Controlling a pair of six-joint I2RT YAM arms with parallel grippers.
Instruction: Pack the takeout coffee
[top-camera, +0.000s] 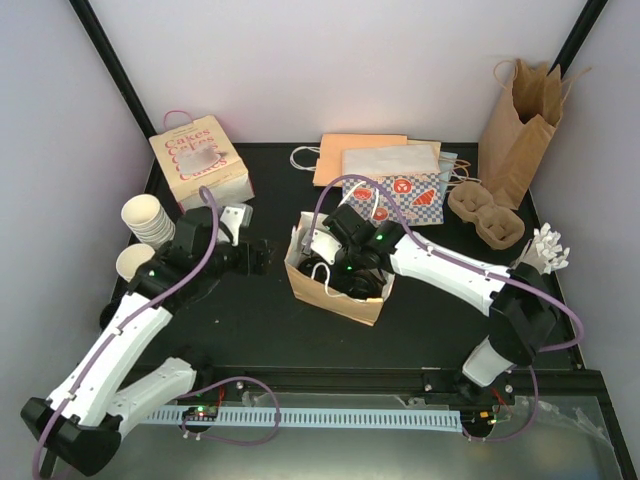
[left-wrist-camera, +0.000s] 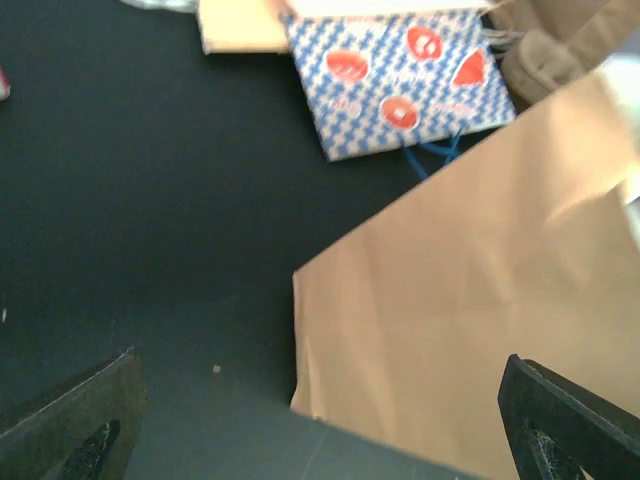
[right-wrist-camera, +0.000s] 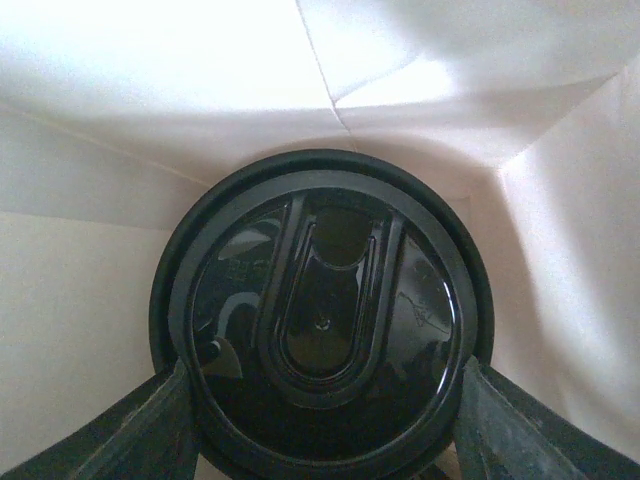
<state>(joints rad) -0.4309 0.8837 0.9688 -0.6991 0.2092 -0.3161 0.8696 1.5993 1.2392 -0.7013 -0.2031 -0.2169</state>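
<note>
Takeout coffee (right-wrist-camera: 325, 320), lid uppermost, is pinched by the right claw (right-wrist-camera: 322, 440) inside the brown paper bag (top-camera: 345, 300), held upright against spilling; the left claw (top-camera: 262, 258) is poised spread at the bag's 9 o'clock, probably for steadying.

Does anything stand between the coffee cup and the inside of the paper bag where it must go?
Nothing visible does. The takeout coffee is already inside the brown bag, whose white walls surround the lid, with the right gripper holding it from both sides. What lies under the cup is hidden.
</note>
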